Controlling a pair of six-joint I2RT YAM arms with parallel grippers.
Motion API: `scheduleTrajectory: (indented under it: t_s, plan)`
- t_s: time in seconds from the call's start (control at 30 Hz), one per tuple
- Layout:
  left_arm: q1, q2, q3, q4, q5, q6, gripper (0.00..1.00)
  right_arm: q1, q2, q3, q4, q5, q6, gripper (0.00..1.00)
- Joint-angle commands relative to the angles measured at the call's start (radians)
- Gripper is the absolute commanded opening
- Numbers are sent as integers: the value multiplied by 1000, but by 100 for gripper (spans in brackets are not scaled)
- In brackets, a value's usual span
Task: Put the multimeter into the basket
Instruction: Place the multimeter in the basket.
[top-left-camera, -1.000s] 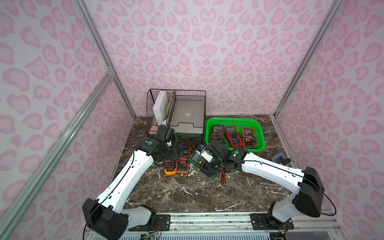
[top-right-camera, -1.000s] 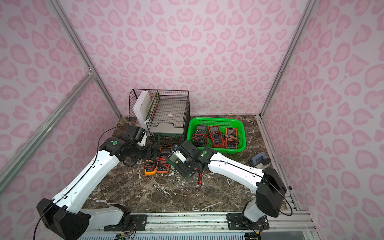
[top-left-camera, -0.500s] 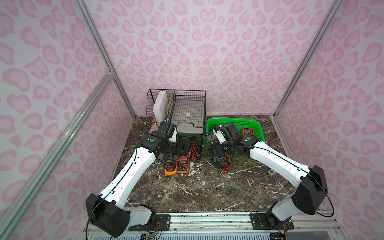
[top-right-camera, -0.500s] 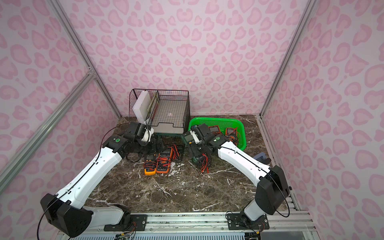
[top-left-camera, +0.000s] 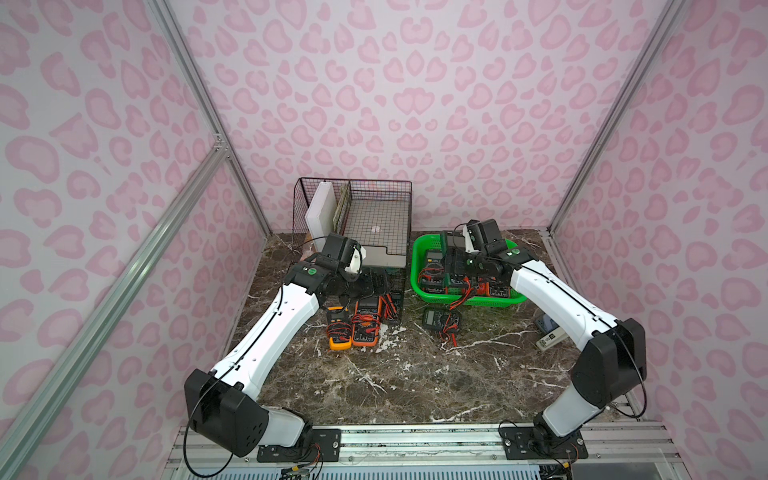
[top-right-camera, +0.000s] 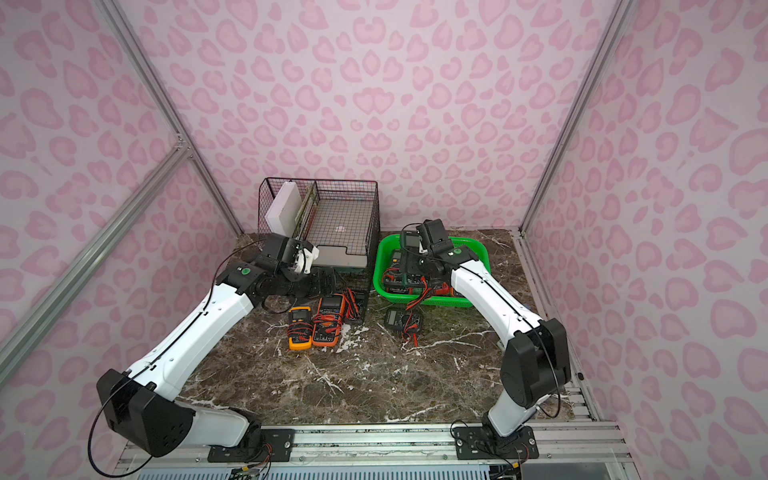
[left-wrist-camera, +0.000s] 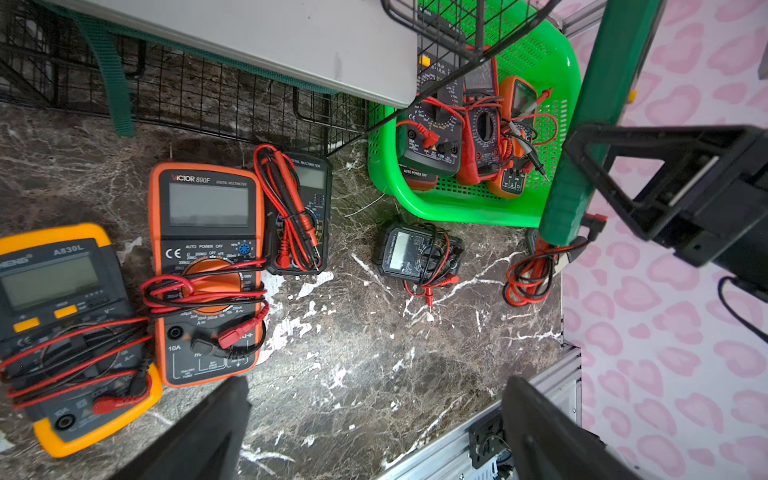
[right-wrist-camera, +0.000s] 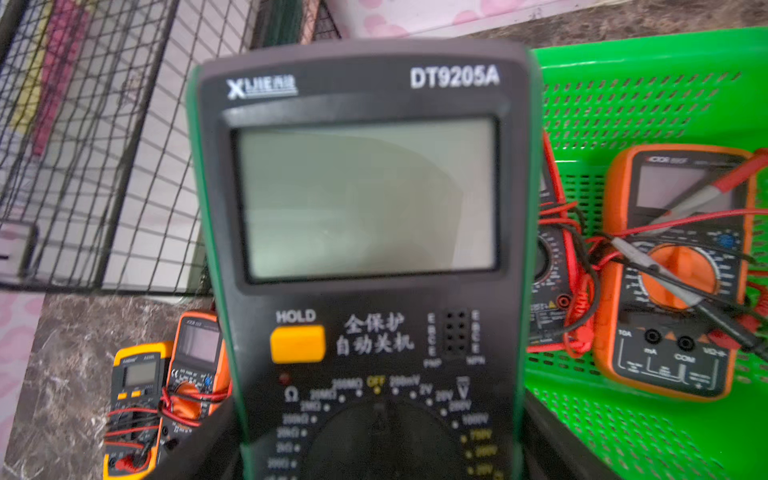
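Three multimeters (left-wrist-camera: 480, 124) already lie in the green basket (top-left-camera: 436, 296). A fourth, the green-cased DT9205A multimeter (right-wrist-camera: 365, 199), hangs upright above the basket's side next to the black wire organizer (top-left-camera: 374, 216), pinched between the jaws of the right gripper (top-left-camera: 460, 266). The left gripper (left-wrist-camera: 376, 386) hovers spread wide over the marble table (top-left-camera: 415, 374), near a Victor 890F multimeter (left-wrist-camera: 208, 249).

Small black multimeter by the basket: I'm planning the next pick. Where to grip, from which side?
Probably from above: the small black multimeter lies flat, face up. Close across its long edges at the screen end; the leads bunch over the other end.
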Motion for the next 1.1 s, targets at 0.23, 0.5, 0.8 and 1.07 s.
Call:
scheduleTrajectory:
  t_s: [0.23,0.5,0.8,1.07]
  plan:
    - [-18,5,-15,12,21,3,98,-54,143,118,42,94,78,50]
    - [-32,0,-34,15,17,1,98,-87,243,167,33,116,65,50]
    - [-41,-2,-35,16,16,0,99,-91,320,163,33,123,55,50]
    - [-46,-11,-48,19,12,-3,98,-73,351,144,20,134,52,56]
